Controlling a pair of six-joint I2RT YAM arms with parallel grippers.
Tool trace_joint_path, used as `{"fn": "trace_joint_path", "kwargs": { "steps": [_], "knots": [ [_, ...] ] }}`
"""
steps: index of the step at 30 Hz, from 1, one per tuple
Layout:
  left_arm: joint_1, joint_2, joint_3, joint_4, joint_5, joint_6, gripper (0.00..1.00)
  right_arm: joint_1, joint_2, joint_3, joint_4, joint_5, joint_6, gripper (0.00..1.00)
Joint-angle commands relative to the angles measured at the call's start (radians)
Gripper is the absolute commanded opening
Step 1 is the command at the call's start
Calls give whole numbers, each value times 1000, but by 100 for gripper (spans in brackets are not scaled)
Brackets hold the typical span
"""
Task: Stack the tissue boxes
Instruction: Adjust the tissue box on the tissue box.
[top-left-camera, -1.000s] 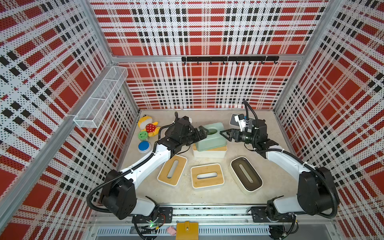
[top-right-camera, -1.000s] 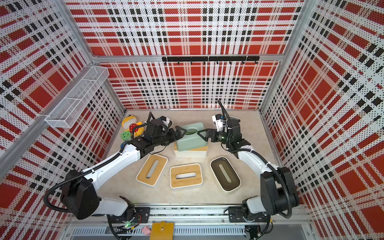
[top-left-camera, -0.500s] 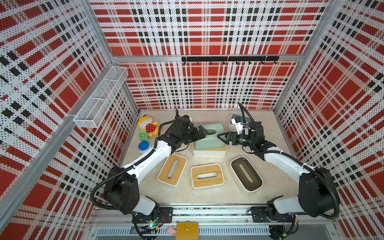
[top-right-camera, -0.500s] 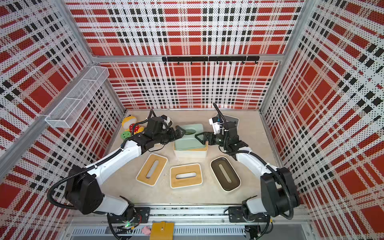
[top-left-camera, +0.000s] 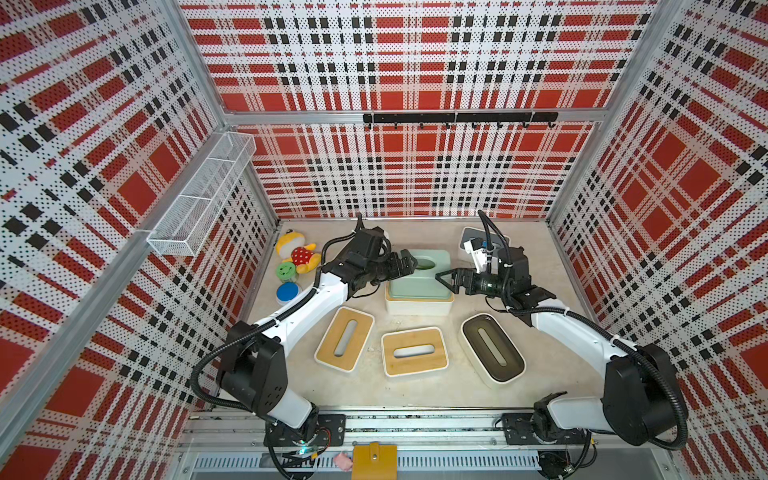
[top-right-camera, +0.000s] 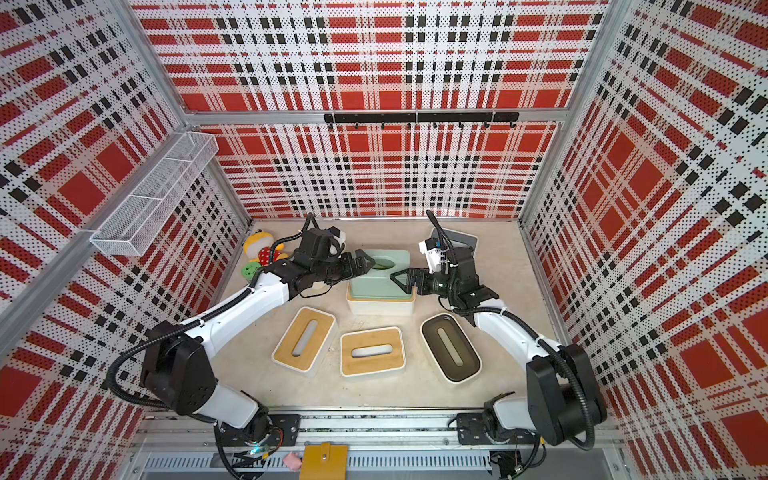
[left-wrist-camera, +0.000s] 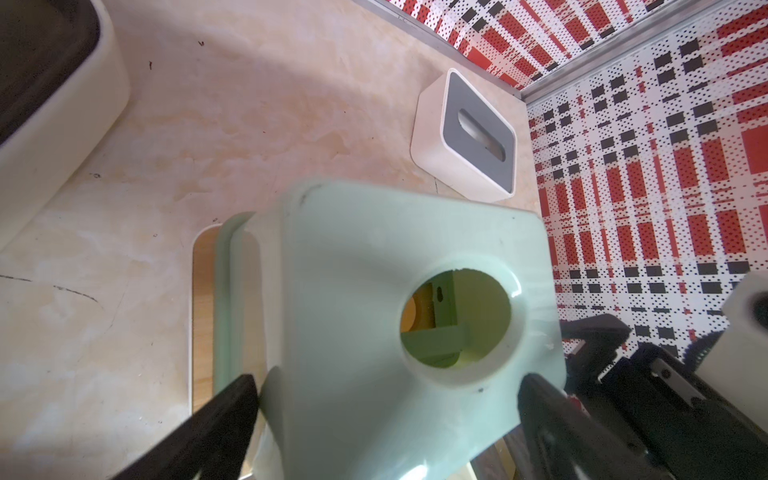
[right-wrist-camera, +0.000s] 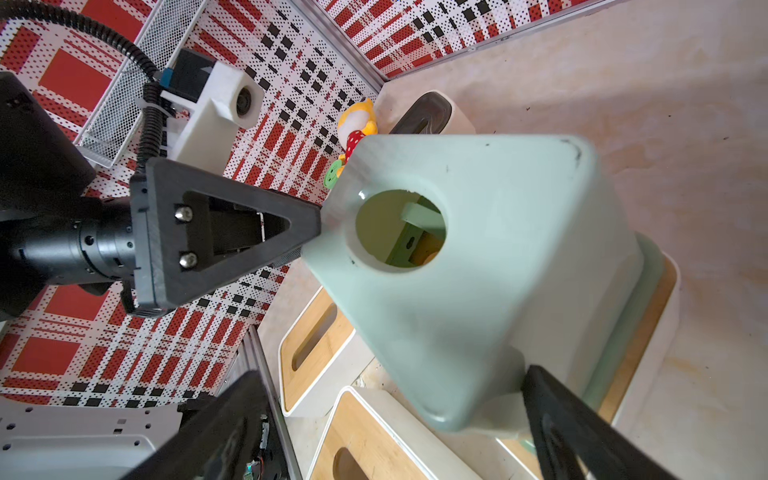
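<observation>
1. The left gripper (top-left-camera: 409, 266) and right gripper (top-left-camera: 444, 280) both stand spread wide and carry nothing. They sit at opposite sides of the mint-green box (top-left-camera: 419, 278). Whether any pad touches it I cannot tell.
2. That box sits on a white wood-lidded box (top-left-camera: 417, 308), mid-bench (top-left-camera: 540, 332) toward the back edge.
3. The step looks like handling this top box. I would close on both sides evenly and low on the walls, as the smooth plastic may slip or tip.
4. Along the front edge, unstacked, lie the angled tan-lidded box (top-left-camera: 345, 338), the centre tan-lidded box (top-left-camera: 414, 351) and the olive-lidded box (top-left-camera: 492, 351). The grey-lidded box (left-wrist-camera: 465, 133) stands in the back right corner.
5. The plush toy (top-left-camera: 297, 253), green disc (top-left-camera: 286, 271) and blue disc (top-left-camera: 287, 292) lie by the left edge, clear of the stack.
6. The left arm runs close beside the angled box.
</observation>
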Motion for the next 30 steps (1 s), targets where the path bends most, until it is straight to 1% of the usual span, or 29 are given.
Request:
{"fn": "trace_joint_path", "kwargs": {
  "steps": [1, 7, 17, 30],
  "knots": [
    [-20, 9, 29, 3, 44, 13, 100, 20, -18, -2, 37, -22, -8, 100],
    [-20, 1, 16, 3, 45, 16, 99, 22, -6, -4, 44, -30, 0, 100],
    [-23, -13, 6, 3, 54, 16, 99, 34, -34, -27, 35, -22, -5, 100],
    [-48, -30, -3, 3, 40, 9, 100, 37, -59, -33, 21, -13, -16, 99]
  ]
}}
